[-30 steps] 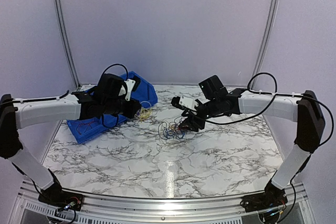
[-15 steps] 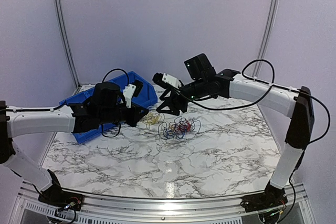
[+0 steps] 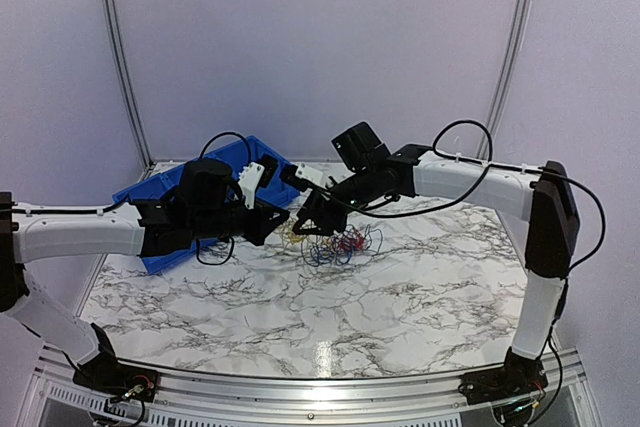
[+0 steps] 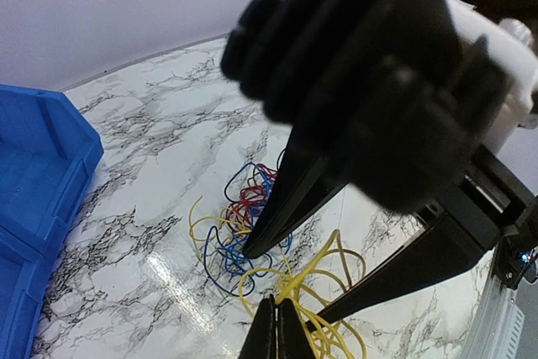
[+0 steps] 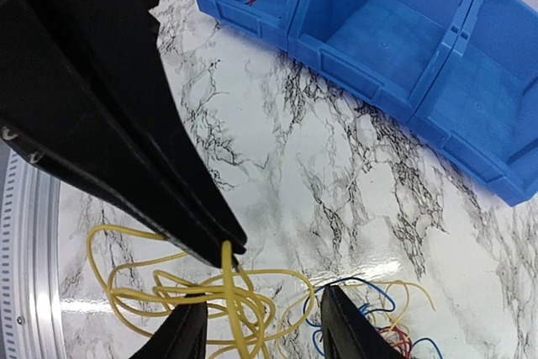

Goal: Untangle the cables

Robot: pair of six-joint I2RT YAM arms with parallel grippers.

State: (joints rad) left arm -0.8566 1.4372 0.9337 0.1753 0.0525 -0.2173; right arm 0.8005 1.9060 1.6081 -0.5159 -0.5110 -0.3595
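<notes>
Near half of the surface (image 3: 400, 297) lay bare, so there was free passage in from the front edge and along the right side.

Centre was crowded. The left tool (image 4: 276, 329) and right tool (image 3: 303, 225) met almost tip to tip just above the wire tangle (image 3: 340, 244), with barely a gap between them.
- Right tool: fingers apart, straddling the yellow wires (image 5: 193, 296).
- Left tool: pinched shut on the yellow wires, barring the left approach.

The blue bin (image 3: 158, 255) closed off the far-left corner, near the tangle but apart from it. The back wall (image 3: 320, 47) stood behind. The tangle's right flank was open.
</notes>
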